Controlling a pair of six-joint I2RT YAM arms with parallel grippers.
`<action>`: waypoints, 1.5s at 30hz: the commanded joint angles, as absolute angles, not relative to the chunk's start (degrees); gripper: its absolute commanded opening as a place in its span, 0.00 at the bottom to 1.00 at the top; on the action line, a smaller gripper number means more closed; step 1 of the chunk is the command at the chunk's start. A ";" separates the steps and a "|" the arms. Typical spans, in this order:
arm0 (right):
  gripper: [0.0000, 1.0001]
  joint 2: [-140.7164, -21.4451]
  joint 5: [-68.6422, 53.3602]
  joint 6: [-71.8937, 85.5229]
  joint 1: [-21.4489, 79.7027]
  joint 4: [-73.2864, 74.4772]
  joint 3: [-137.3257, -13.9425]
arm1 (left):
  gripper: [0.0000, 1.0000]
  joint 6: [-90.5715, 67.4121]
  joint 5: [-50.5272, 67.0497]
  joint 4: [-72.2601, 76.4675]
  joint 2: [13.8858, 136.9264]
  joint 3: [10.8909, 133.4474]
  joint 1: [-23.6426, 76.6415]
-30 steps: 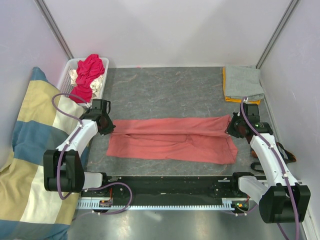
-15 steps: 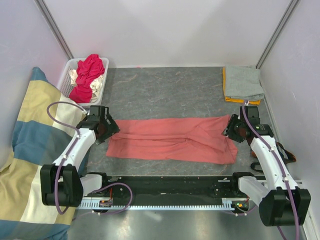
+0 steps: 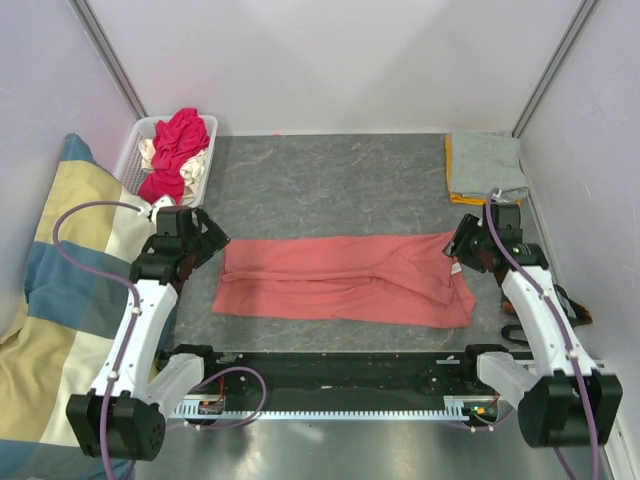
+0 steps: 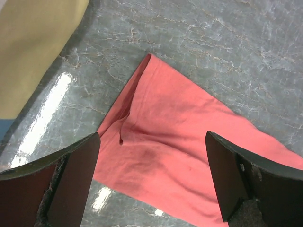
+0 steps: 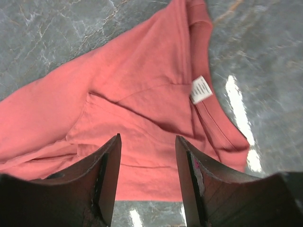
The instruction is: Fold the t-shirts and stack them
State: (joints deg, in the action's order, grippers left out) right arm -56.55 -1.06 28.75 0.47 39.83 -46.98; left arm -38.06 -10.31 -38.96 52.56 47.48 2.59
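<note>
Observation from the near side of the table (image 3: 320, 180). The salmon-pink t-shirt (image 3: 345, 280) is lying flat on the grey marbled surface as a long band folded lengthwise. It is running left to right across the near half of the table, between the two arms. Its white neck label (image 5: 200, 89) is showing at the right-hand end, beside the collar seam.

The left gripper (image 3: 210, 243) is hanging at the band's left end with its jaws spread wide. In the left wrist view its fingers (image 4: 75, 175) are standing far apart and gripping nothing. The pointed left end of the cloth is lying on the table below the gap.

The right gripper (image 3: 462, 250) is hanging over the collar end. Its fingers (image 5: 106, 175) are standing partly apart, noticeably narrower than the left pair. Nothing is caught between them, and the pink fabric is lying loose underneath.

At the far right corner a folded grey t-shirt (image 3: 487, 165) is resting on top of an orange one (image 3: 449, 165), of which only the edges are showing. At the far left a white lattice basket (image 3: 130, 150) is holding a crumpled magenta-red t-shirt (image 3: 180, 145) and a cream one (image 3: 148, 152). A large striped cushion (image 3: 60, 300) is leaning along the left side, next to the left arm.
</note>
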 commanded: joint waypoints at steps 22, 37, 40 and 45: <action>0.55 -92.02 -2.20 20.83 20.21 21.36 -58.10 | 0.97 -37.80 -3.60 -23.29 67.77 46.32 7.47; 0.40 -95.36 -1.32 20.83 21.71 19.78 -55.99 | 0.97 -37.35 -3.25 -22.94 67.68 44.56 7.56; 0.28 -95.10 -1.32 20.83 21.97 19.95 -55.46 | 0.97 -37.44 -3.34 -23.03 67.59 44.30 7.47; 0.10 -93.87 -1.14 20.83 22.06 20.48 -54.84 | 0.97 -37.70 -3.25 -23.03 67.50 43.68 7.56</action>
